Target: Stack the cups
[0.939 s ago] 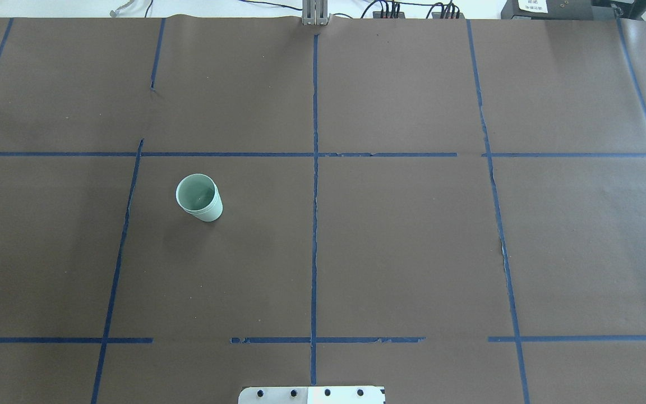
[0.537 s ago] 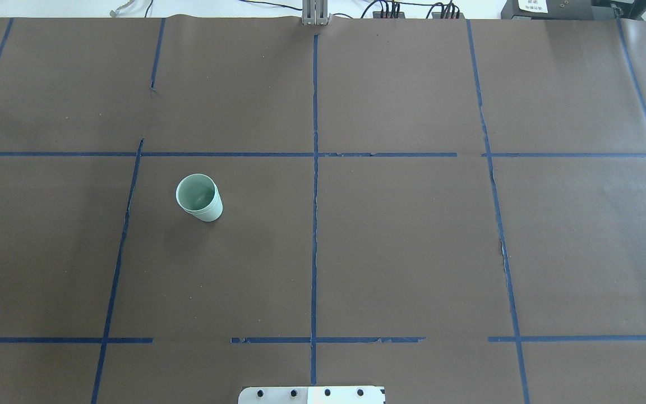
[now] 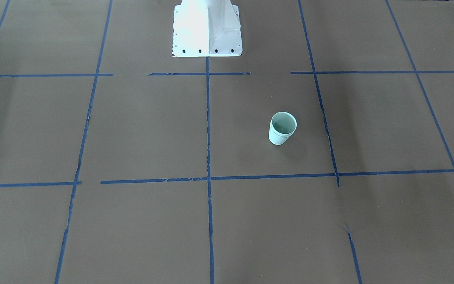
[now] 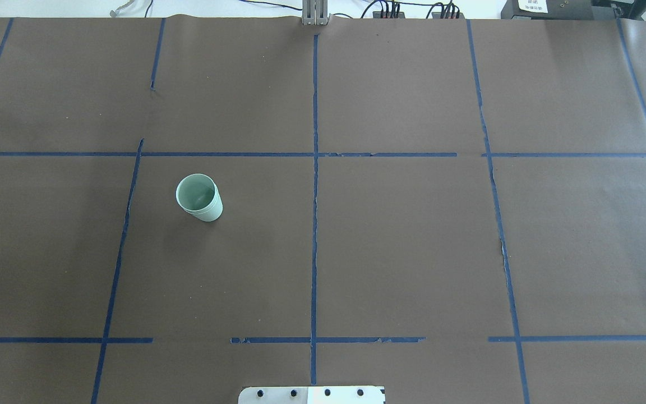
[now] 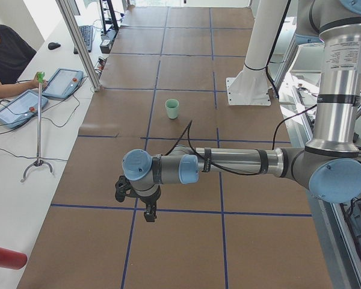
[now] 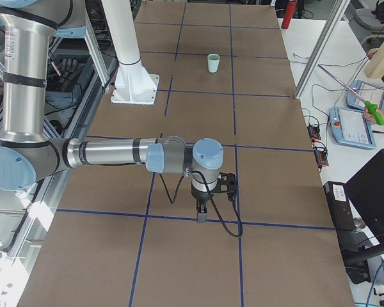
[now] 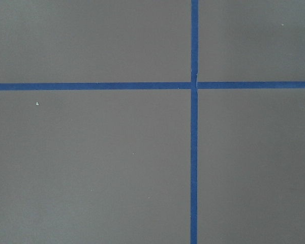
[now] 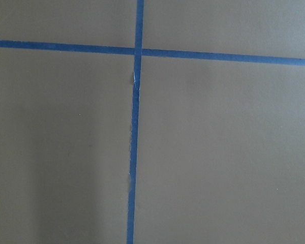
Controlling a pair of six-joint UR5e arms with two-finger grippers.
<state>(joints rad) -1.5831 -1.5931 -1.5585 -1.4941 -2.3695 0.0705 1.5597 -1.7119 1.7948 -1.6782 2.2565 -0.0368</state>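
Observation:
The pale mint-green cups (image 4: 199,197) stand upright as one nested pair on the brown table, left of the centre line; a second rim line shows just below the top rim. The pair also shows in the front-facing view (image 3: 282,128), the left view (image 5: 172,108) and the right view (image 6: 213,62). My left gripper (image 5: 148,212) points down over the table's left end, far from the cups. My right gripper (image 6: 201,214) points down over the right end. Both show only in the side views, so I cannot tell whether they are open or shut. The wrist views show only paper and tape.
Blue tape lines (image 4: 315,168) divide the brown paper into squares. The white robot pedestal (image 3: 207,31) stands at the table's near edge. Beyond the far edge are a stand (image 5: 39,120), tablets (image 5: 24,105) and an operator (image 5: 6,54).

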